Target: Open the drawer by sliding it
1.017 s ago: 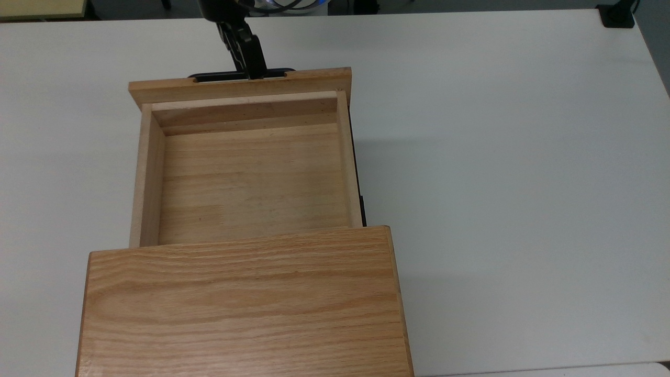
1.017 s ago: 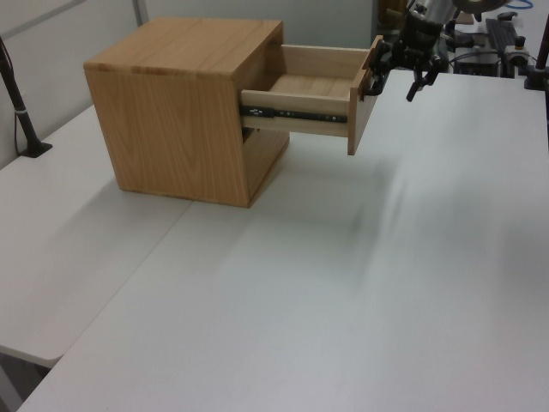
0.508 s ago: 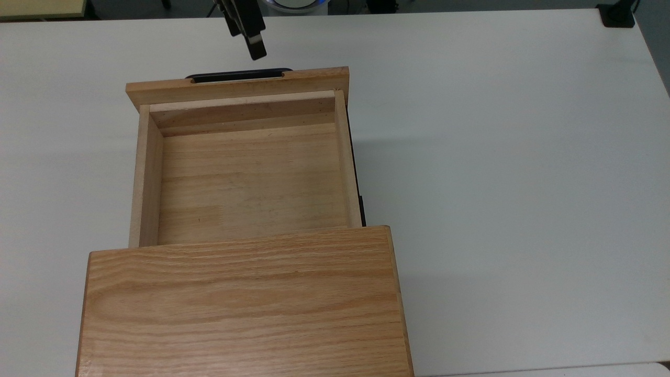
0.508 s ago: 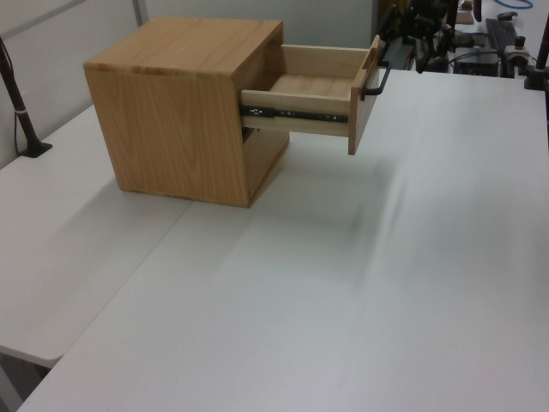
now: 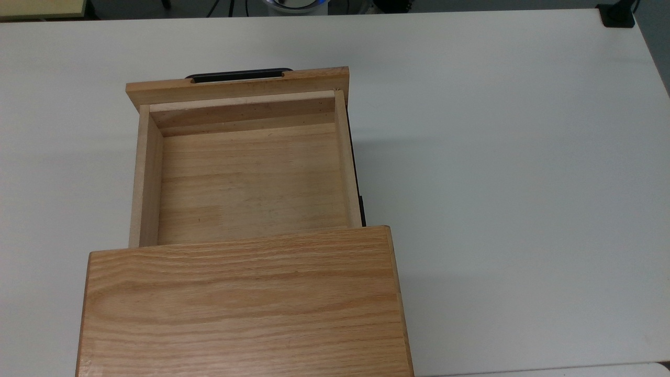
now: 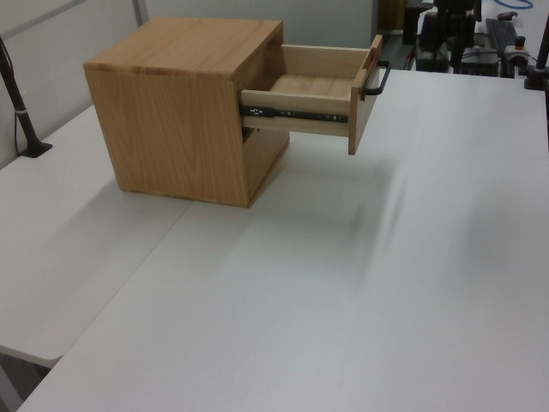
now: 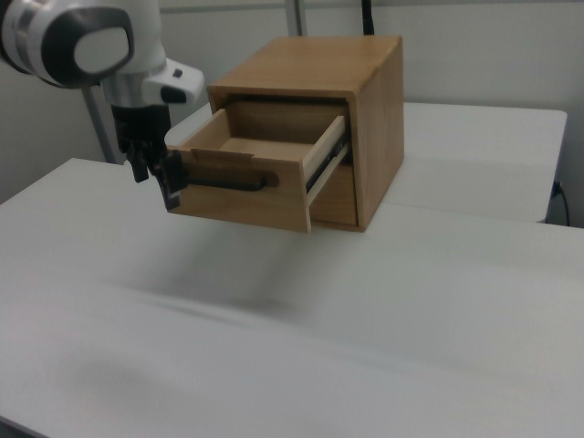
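Note:
The light oak drawer [image 5: 238, 88] stands pulled far out of its cabinet [image 5: 241, 303], and its inside is bare. A thin black bar handle [image 5: 238, 75] runs along the front panel. In the right view my gripper [image 7: 156, 192] hangs just off the left end of the handle [image 7: 228, 181], in front of the drawer [image 7: 265, 205]. Its fingers are apart and open, with nothing between them and no contact with the handle. In the left view the drawer [image 6: 296, 116] juts out to the right, handle [image 6: 378, 79] free.
The cabinet [image 6: 171, 129] sits on a wide white table [image 5: 497, 157]. Dark equipment and cables [image 6: 480, 34] crowd the far edge in the left view. A black clamp [image 5: 617, 15] sits at the top view's upper right corner.
A second ago the gripper was on the handle. It has let go and drawn back out of the top view. The drawer stayed about where it was.

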Robot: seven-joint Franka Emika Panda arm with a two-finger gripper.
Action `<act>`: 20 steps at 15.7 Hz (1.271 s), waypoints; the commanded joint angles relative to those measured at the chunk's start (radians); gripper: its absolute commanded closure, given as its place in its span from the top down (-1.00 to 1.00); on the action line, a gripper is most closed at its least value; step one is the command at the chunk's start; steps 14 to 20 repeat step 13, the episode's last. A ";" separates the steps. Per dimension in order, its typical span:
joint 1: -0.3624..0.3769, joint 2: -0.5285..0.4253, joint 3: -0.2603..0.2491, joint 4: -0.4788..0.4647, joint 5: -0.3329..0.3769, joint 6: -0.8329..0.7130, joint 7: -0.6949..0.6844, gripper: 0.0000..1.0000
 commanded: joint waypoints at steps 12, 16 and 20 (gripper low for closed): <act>-0.023 0.176 0.045 0.238 -0.268 -0.141 -0.374 1.00; -0.023 0.178 0.045 0.237 -0.268 -0.141 -0.373 1.00; -0.023 0.178 0.045 0.237 -0.268 -0.141 -0.373 1.00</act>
